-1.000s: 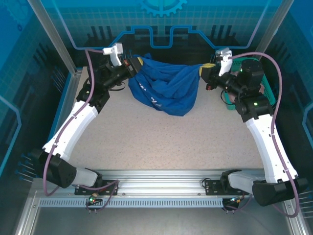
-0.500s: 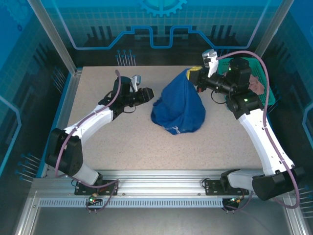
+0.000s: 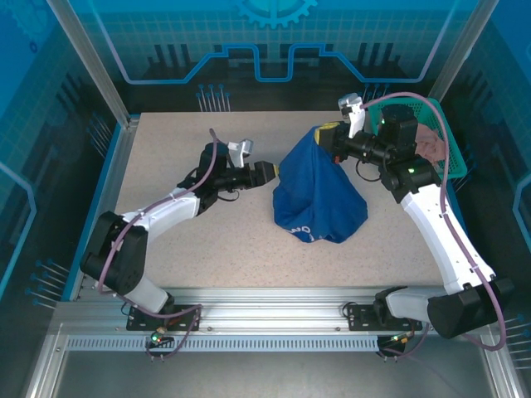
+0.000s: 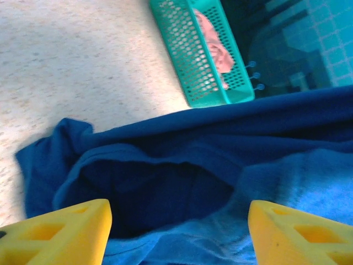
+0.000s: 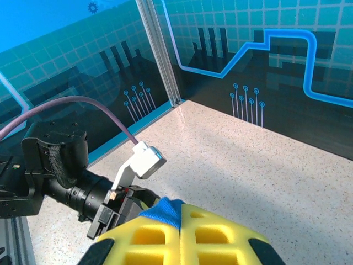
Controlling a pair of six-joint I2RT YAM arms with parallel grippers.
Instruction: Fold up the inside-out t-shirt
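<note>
Your right gripper [image 3: 325,135] is clenching the t-shirt [image 3: 319,195] by a bunched peak, lifted above the table [image 3: 207,240] right of its centre and toward the far edge. In the right wrist view, the yellow fingers [image 5: 215,232] are pressing together with a tuft of blue cloth poking out between their tips.

From that pinch the t-shirt is hanging in a cone. Its lower folds are spreading out on the table, and the small white lettering [image 3: 300,230] is showing near the edge closest to you.

Your left gripper [image 3: 272,172] is reaching in low from the left, just beside the cone's left flank. Its fingers are standing released and well apart. In the left wrist view, the two yellow tips are sitting at the bottom corners, and nothing is being held between them. Dark blue folds and an opening in the cloth are lying just ahead of them.

The teal basket [image 3: 454,157] is sitting at the table's far right corner, behind the right arm, with the pink cloth [image 3: 430,141] lying inside it.

The right wrist view is also looking across at the left arm [image 5: 60,176], low over the table near its left edge.
</note>
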